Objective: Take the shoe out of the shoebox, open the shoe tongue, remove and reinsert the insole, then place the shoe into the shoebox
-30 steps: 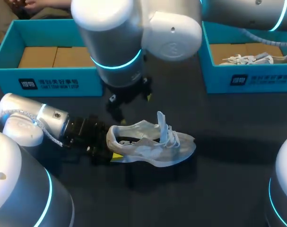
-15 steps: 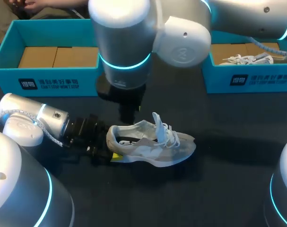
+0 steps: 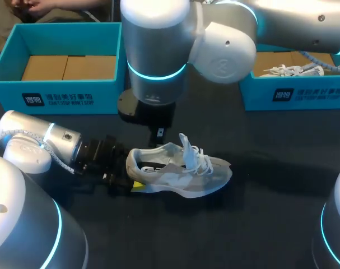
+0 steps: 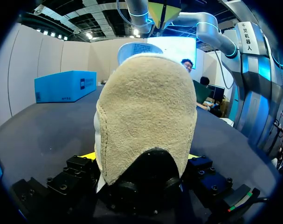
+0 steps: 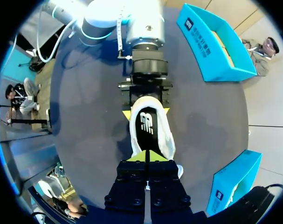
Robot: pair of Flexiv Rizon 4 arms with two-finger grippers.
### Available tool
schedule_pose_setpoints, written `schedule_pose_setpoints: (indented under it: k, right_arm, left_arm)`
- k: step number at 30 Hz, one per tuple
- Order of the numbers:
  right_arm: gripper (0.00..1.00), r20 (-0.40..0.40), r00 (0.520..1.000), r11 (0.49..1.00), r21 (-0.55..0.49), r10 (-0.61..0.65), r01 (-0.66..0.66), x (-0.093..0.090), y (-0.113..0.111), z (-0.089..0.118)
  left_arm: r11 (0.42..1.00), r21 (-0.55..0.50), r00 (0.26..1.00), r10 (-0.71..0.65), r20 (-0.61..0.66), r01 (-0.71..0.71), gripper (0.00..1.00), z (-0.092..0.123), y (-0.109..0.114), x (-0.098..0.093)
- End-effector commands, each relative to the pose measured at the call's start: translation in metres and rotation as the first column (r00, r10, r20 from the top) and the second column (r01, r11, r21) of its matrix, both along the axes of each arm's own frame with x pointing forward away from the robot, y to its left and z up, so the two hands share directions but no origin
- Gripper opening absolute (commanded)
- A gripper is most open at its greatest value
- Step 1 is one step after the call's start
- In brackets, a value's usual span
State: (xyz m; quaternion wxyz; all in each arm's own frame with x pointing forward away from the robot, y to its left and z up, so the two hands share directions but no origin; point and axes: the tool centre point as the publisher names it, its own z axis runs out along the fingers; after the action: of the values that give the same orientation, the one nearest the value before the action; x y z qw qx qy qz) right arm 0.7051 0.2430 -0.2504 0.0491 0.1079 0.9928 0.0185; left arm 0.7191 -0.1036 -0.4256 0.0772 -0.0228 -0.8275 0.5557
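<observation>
A pale grey and white shoe [image 3: 184,171] lies on its sole on the dark table, toe to the right. Its tongue [image 3: 186,144] stands up, and the black insole [image 5: 147,122] shows inside. My left gripper [image 3: 131,178] lies low at the heel, its yellow tips [image 5: 127,113] against both sides of it. In the left wrist view the suede heel [image 4: 146,121] fills the space between the fingers of the left gripper [image 4: 140,158]. My right gripper [image 3: 159,134] hangs over the shoe's opening. In its own view the right gripper [image 5: 146,156] has its tips pressed together with nothing visible between them.
A blue shoebox [image 3: 57,92] with cardboard inside stands at the back left. A second blue box [image 3: 293,95] at the back right holds another white shoe [image 3: 304,70]. My right arm's large wrist [image 3: 155,50] hangs over the middle back of the table.
My right gripper has shut from wide open and its arm has shifted right, over the shoe. The tongue has tilted slightly left. The left arm and shoe have stayed put.
</observation>
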Motion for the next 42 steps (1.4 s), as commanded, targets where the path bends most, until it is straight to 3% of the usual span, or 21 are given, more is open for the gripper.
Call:
schedule_pose_setpoints:
  k: [1,16,29,42]
  right_arm:
    - [0.00,0.002,1.000,1.000,0.000,-0.001,0.001,-0.001,0.000,-0.001]
    - [0.00,0.002,1.000,1.000,0.000,-0.001,0.001,-0.001,0.000,-0.001]
    - [0.00,-0.051,0.999,1.000,-0.020,0.014,-0.015,0.009,0.011,-0.053]
    - [0.00,-0.137,0.984,0.993,-0.003,0.117,-0.119,0.021,-0.010,-0.091]
  left_arm:
    - [1.000,0.002,1.000,-0.003,-0.001,0.003,0.00,-0.001,0.000,-0.001]
    - [1.000,0.002,1.000,-0.003,-0.001,0.003,0.00,-0.001,0.000,-0.001]
    - [1.000,0.002,1.000,-0.003,-0.001,0.003,0.00,-0.001,0.000,-0.001]
    - [1.000,0.002,1.000,-0.003,-0.001,0.003,0.00,-0.001,0.000,-0.001]
